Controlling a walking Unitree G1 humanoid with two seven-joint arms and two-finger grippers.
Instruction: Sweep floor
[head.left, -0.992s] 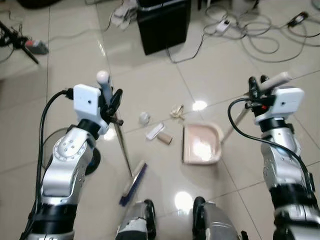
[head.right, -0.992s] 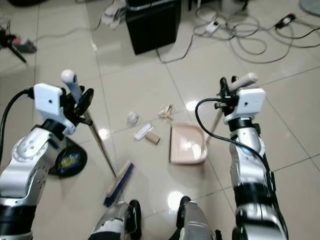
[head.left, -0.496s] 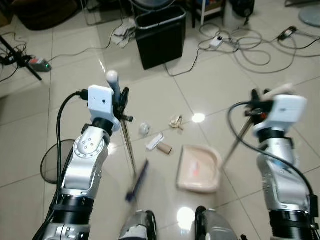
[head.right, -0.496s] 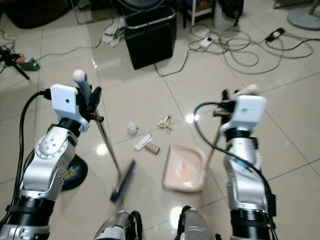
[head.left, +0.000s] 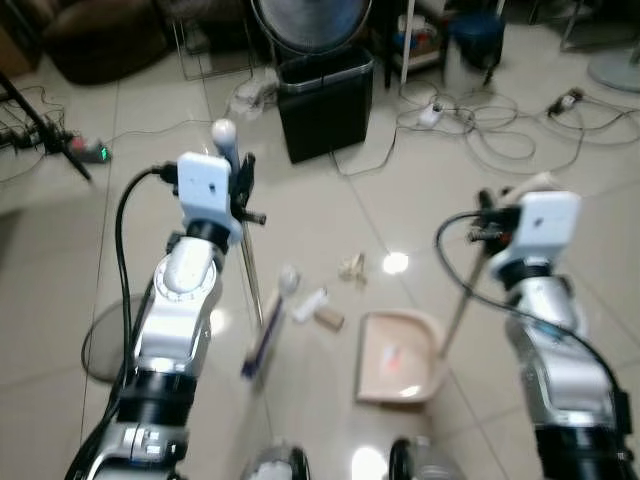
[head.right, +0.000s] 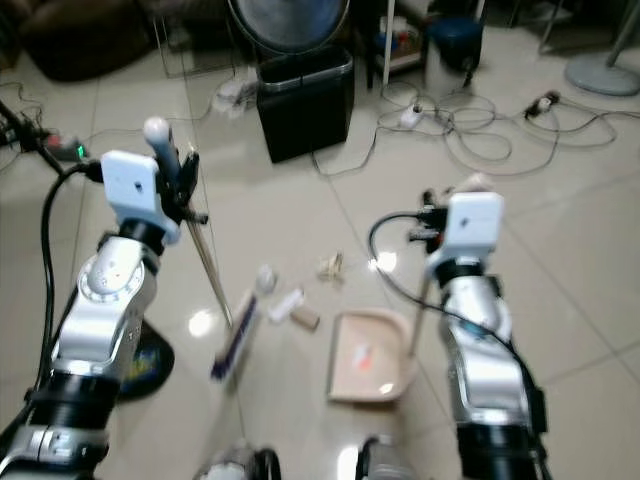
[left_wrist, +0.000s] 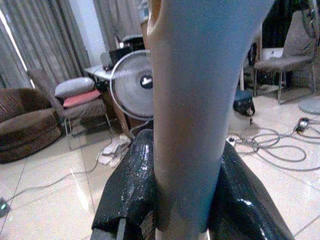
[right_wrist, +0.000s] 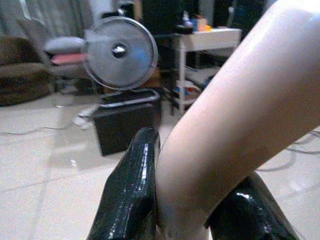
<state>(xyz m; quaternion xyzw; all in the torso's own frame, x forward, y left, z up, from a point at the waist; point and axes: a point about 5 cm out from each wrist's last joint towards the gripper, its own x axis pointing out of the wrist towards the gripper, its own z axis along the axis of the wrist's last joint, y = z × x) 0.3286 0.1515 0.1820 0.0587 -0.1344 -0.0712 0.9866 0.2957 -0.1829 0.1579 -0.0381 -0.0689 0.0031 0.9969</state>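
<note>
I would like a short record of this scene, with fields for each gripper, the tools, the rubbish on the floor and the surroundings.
left gripper: shut on the broom handle
right gripper: shut on the dustpan handle
broom head: just off the tiles, left of the rubbish
dustpan: just above the floor, right of the rubbish
rubbish: paper ball, white piece, small tube, wooden scraps
behind: black bin, fan, cables

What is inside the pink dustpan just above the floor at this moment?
The dustpan holds one small reddish speck; the blur hides what it is. The litter lies outside it, beside the broom head.
</note>
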